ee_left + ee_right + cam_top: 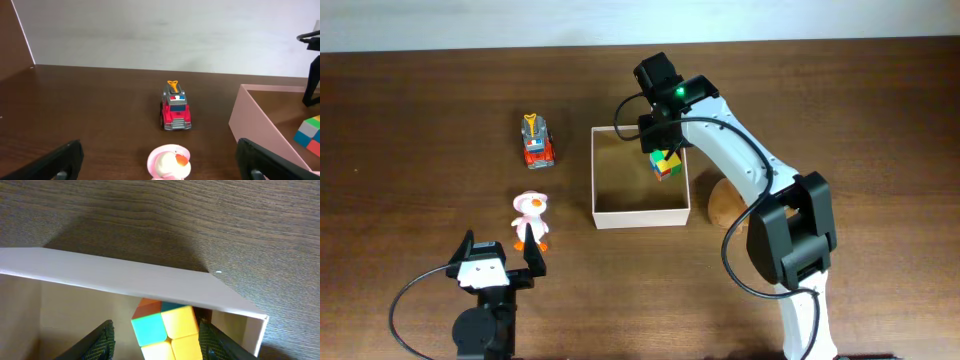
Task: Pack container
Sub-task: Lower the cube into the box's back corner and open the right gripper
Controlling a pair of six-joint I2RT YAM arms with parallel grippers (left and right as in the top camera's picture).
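Above the square white-walled, tan-floored container mid-table, the right gripper hovers above and behind a multicoloured puzzle cube, not gripping it. The left gripper gapes wide.

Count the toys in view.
3. The fire truck sits on the table left of the container; the duck figure stands nearer the robot; the puzzle cube is inside the container by its right wall. The right arm may hide another.
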